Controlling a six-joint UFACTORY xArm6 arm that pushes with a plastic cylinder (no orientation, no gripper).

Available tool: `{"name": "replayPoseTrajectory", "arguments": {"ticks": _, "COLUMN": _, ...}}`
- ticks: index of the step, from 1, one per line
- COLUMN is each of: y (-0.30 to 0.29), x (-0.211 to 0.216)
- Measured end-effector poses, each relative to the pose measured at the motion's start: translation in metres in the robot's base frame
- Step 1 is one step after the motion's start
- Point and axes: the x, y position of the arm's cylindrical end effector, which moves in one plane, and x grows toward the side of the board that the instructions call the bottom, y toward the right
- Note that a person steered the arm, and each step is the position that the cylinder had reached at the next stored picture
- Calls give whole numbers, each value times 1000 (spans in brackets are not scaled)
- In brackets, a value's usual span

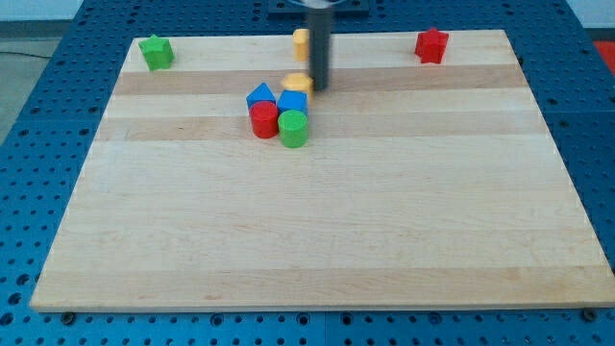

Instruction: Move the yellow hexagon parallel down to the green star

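The green star sits at the board's top left corner. A yellow block, partly hidden by the rod, lies just left of my tip, touching it or nearly so. A second yellow block sits near the top edge, half hidden behind the rod; which of the two is the hexagon I cannot tell. The dark rod comes down from the view's top centre.
A tight cluster sits just below the tip: a blue triangle, a blue block, a red cylinder and a green cylinder. A red star is at the top right. The wooden board lies on a blue perforated table.
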Motion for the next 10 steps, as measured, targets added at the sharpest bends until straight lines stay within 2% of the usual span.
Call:
{"name": "replayPoseTrajectory", "arguments": {"ticks": 1, "y": -29, "x": 5}}
{"name": "replayPoseTrajectory", "arguments": {"ticks": 3, "y": -126, "x": 34}}
{"name": "replayPoseTrajectory", "arguments": {"ticks": 4, "y": -168, "x": 8}}
{"name": "replayPoseTrajectory", "arguments": {"ticks": 5, "y": -176, "x": 54}}
{"name": "replayPoseTrajectory", "arguments": {"ticks": 6, "y": -173, "x": 33}}
{"name": "replayPoseTrajectory", "arguments": {"ticks": 7, "y": -134, "x": 34}}
{"name": "replayPoseTrajectory", "arguments": {"ticks": 8, "y": -91, "x": 65}}
{"name": "replayPoseTrajectory", "arguments": {"ticks": 9, "y": -123, "x": 82}}
{"name": "replayPoseTrajectory", "arguments": {"ticks": 10, "y": -172, "x": 73}}
